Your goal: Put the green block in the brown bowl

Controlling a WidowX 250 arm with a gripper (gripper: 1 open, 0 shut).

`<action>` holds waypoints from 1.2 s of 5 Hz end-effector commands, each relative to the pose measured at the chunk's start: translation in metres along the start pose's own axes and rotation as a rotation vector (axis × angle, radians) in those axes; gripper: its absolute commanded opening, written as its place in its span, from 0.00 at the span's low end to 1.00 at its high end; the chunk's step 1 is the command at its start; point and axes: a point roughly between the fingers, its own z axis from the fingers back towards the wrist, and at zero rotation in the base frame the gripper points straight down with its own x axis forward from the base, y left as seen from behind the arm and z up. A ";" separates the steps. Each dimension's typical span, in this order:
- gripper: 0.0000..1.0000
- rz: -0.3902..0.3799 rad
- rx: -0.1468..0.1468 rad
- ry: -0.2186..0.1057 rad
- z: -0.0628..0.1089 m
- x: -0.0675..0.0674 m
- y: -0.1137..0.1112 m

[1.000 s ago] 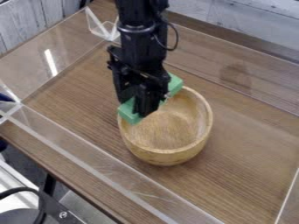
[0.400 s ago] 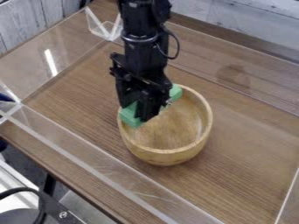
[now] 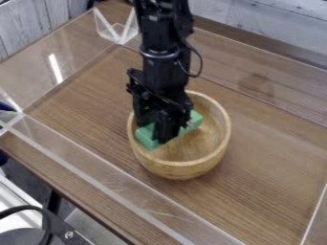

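Camera view: one tabletop, wood-grained brown, reaching from the near edge to the far side of the picture.

One robot arm, black, entering at twelve o'clock and reaching down over the bowl; a dark cable loops out on its two o'clock side.

One brown bowl, round, light wood with visible grain, thick-walled, upright on the tabletop just below the middle of the picture. The arm's lower end covers part of its rim from about ten to twelve o'clock.

One round black-and-grey part, cut off by the picture's border at seven o'clock, with pale material beside it.

One clear plastic piece, angular, at eleven o'clock, left of the arm in the picture.

One tool, black, at the arm's lower end, pointing down into the bowl's ten o'clock side; its fingers are closed on the green block.

One green block, bright green, elongated, clamped in the tool, within the bowl's outline toward ten to twelve o'clock, partly hidden by the black fingers. Whether it touches the bowl's floor cannot be told.
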 end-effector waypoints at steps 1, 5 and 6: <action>0.00 -0.015 0.011 -0.029 0.004 0.008 -0.003; 1.00 -0.017 0.007 -0.057 0.019 0.011 -0.007; 1.00 -0.004 0.012 -0.102 0.038 0.009 -0.005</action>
